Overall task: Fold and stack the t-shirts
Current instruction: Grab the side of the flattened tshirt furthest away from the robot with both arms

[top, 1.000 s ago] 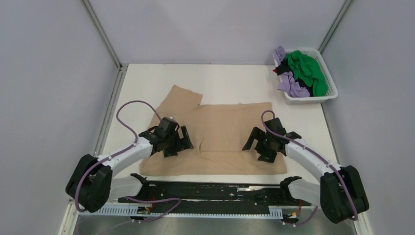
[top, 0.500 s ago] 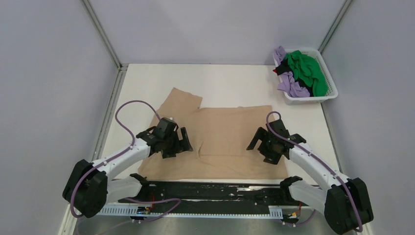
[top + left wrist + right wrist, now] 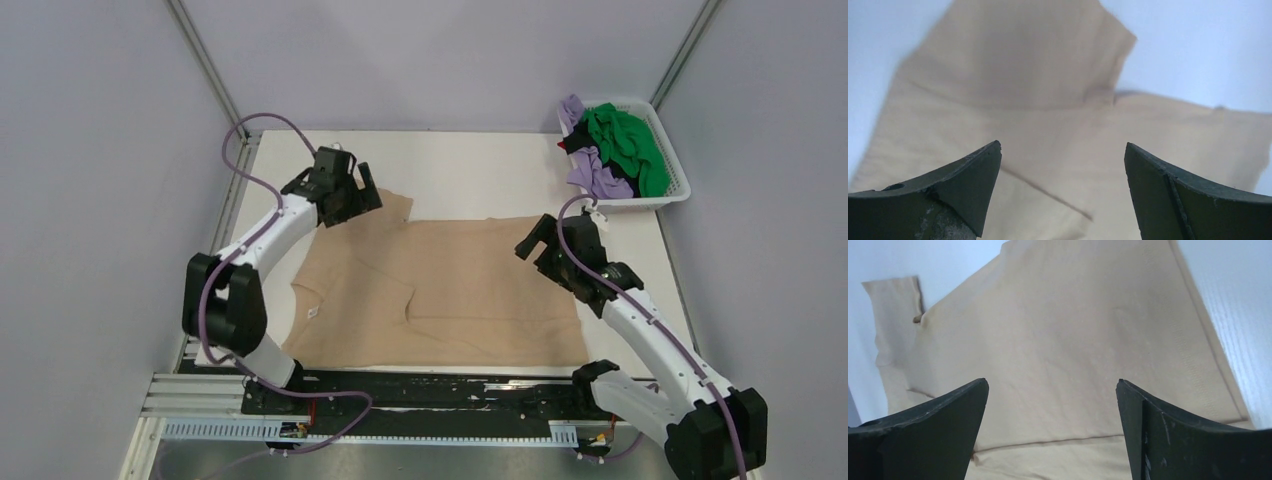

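Observation:
A tan t-shirt [image 3: 470,280] lies flat on the white table [image 3: 470,165], its near part folded over along a crease. One sleeve [image 3: 385,205] sticks out at the far left. My left gripper [image 3: 362,200] hovers open over that sleeve; in the left wrist view the sleeve [image 3: 1013,75] lies ahead of the empty left gripper [image 3: 1062,145]. My right gripper [image 3: 535,245] is open above the shirt's far right corner. The right wrist view looks down the cloth [image 3: 1073,315], with nothing in the right gripper [image 3: 1052,381]. Green [image 3: 625,140], lilac [image 3: 595,175] and black [image 3: 620,185] t-shirts are bunched in the basket.
A white lattice basket [image 3: 655,200] stands at the far right corner of the table. Grey walls close in the table on the left, back and right. A black rail [image 3: 440,390] with the arm bases runs along the near edge.
Both arms lifted off the shirt's near half and moved away from the bases. The left one swung to the far-left sleeve, the right one to the far right corner. Both stayed open.

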Controlling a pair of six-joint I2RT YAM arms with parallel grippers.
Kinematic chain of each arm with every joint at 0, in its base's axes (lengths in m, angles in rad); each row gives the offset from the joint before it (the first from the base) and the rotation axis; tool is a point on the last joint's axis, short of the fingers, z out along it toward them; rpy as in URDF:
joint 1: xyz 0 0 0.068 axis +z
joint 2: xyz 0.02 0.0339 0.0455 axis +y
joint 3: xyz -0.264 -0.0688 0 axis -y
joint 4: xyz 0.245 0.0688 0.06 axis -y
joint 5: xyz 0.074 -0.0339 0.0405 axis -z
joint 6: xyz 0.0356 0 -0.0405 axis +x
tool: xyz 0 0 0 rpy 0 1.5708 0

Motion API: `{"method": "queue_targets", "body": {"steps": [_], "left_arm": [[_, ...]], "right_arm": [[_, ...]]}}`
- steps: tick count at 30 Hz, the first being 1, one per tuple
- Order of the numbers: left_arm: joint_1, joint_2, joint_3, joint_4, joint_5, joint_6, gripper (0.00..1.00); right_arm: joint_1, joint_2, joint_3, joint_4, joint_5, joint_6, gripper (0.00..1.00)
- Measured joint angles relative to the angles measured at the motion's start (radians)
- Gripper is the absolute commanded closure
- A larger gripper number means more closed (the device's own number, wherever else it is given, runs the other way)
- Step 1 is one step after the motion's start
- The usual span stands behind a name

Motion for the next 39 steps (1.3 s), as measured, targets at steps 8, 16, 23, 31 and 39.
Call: {"method": "queue_targets", "body": {"steps": [8,16,23,31,39], "left_arm": [[0.099,0.51,0.51,-0.056,-0.073,0.195,0.03],[0.126,0.858,0.934,-0.167,-0.104,0.369,0.15],[0.13,0.988,1.054,-0.244,-0.093,0.42,0.33],[0.13,0.97,1.012,-0.22,-0.068,0.455,0.55],[0.13,0.953,0.978,-0.204,-0.064,0.485,0.97]], "right_arm": [[-0.04,0.097,0.005,0.023,0.026,-0.064,0.0],[-0.057,0.137,0.005,0.065,0.024,-0.123,0.0],[-0.063,0.157,0.001,0.083,0.025,-0.14,0.0],[-0.066,0.185,-0.016,0.088,0.038,-0.148,0.0],[-0.077,0.277,0.0,0.091,0.082,-0.156,0.05]]}}
